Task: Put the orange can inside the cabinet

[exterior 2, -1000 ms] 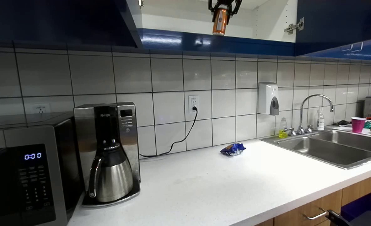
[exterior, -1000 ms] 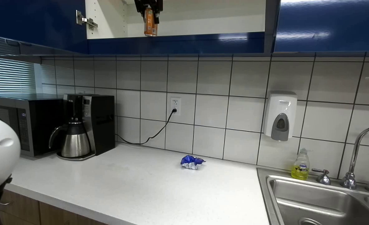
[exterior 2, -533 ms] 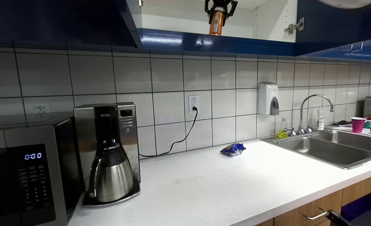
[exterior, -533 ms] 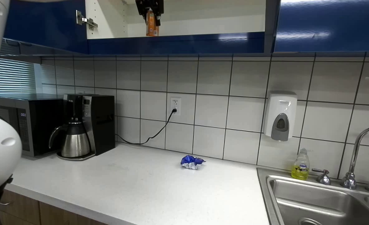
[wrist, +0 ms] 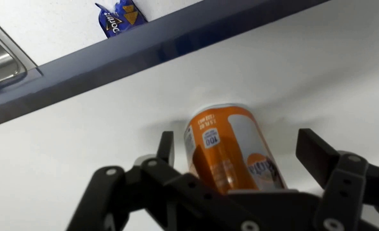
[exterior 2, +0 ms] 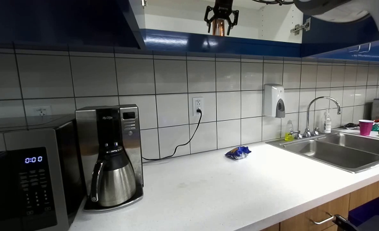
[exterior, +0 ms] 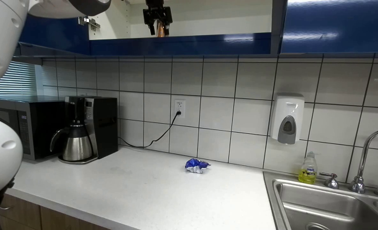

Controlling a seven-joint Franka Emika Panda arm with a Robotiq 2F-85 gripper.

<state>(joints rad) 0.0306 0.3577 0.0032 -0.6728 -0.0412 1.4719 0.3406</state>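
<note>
The orange can point(wrist: 221, 144) stands within the cabinet point(exterior: 214, 19), its lower end against the pale floor in the wrist view. My gripper point(wrist: 236, 139) is open around it, with a gap visible between the can and the finger point(wrist: 317, 154) on each side. The can's top is hidden behind the gripper's body. In both exterior views the gripper point(exterior 2: 219, 31) points down into the cabinet, fingers astride the can point(exterior 2: 218, 28). The cabinet's blue front lip point(exterior 2: 189, 40) hides the can's base there.
The cabinet's front lip point(wrist: 164, 48) runs close beside the can. An open door point(exterior 2: 346, 32) with its hinge is at one side. Below are the counter with a blue wrapper point(exterior: 197, 165), a coffee maker point(exterior 2: 112, 160), a microwave point(exterior 2: 26, 173) and a sink point(exterior 2: 333, 154).
The gripper has opened and let go of the can. Before that, the can moved deeper into the cabinet, its base passing behind the front lip. More of the arm now shows.
</note>
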